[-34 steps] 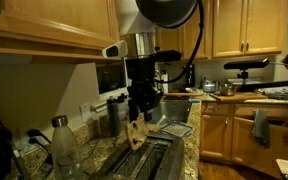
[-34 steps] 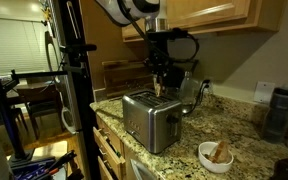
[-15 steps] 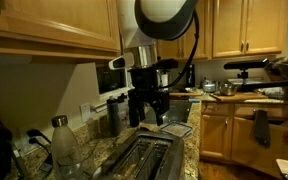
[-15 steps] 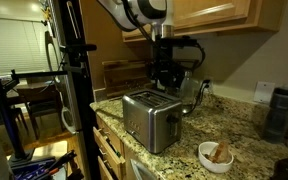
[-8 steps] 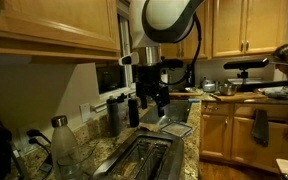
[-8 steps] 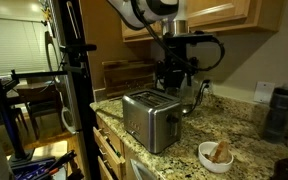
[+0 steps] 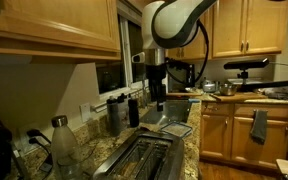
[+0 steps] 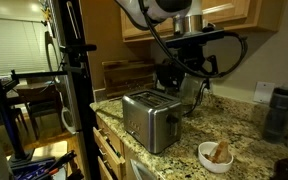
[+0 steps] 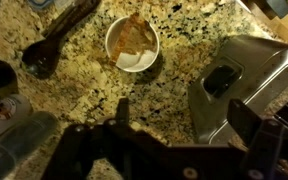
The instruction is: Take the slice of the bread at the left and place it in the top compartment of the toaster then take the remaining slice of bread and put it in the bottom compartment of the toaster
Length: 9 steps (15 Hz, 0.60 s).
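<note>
The brushed-steel toaster (image 8: 149,118) stands on the granite counter, and its two long slots (image 7: 139,160) look dark; I cannot tell if a slice sits inside. A slice of bread (image 9: 134,35) lies in a white bowl (image 9: 144,60), also seen near the counter's front edge (image 8: 217,155). My gripper (image 9: 184,125) hangs open above the counter between the bowl and the toaster (image 9: 254,85), with nothing between its fingers (image 9: 122,108). In both exterior views the gripper (image 7: 156,100) (image 8: 187,80) is raised well above the toaster's height.
A dark spoon (image 9: 54,45) lies beside the bowl. A glass bottle (image 7: 62,142) and three dark bottles (image 7: 122,113) stand by the wall. A black appliance (image 8: 276,110) sits on the counter's far end. A camera stand (image 8: 74,90) rises by the counter edge.
The gripper held a bread slice over the toaster, let it go and opened. It has since swung sideways away from the toaster toward the bowl side.
</note>
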Each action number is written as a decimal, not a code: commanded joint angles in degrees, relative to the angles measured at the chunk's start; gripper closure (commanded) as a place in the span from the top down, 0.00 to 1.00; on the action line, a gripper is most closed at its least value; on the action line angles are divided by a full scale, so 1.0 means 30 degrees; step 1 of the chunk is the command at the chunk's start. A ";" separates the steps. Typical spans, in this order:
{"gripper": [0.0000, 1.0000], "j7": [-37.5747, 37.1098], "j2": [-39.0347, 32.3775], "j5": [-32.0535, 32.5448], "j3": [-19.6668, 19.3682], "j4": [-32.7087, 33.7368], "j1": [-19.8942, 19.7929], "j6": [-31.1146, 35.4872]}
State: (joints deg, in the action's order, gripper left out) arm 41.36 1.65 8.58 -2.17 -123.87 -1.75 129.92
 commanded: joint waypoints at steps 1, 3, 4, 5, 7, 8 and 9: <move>1.00 -0.3502 0.0795 0.0915 -0.0351 -0.1418 -0.0410 0.1513; 1.00 -0.5497 0.0769 0.1470 -0.0551 -0.1811 -0.0621 0.2221; 1.00 -0.6485 0.0736 0.1715 -0.0648 -0.1959 -0.0718 0.2456; 1.00 -0.7398 0.0750 0.2024 -0.0753 -0.2205 -0.0840 0.2758; 1.00 -0.8814 0.0692 0.2535 -0.0950 -0.2580 -0.1078 0.3266; 1.00 -0.9438 0.0648 0.2757 -0.1043 -0.2712 -0.1181 0.3442; 1.00 -0.9913 0.0523 0.2847 -0.1180 -0.2814 -0.1326 0.3635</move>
State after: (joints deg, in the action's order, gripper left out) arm 17.30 1.65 14.70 -4.84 -128.94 -4.60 137.72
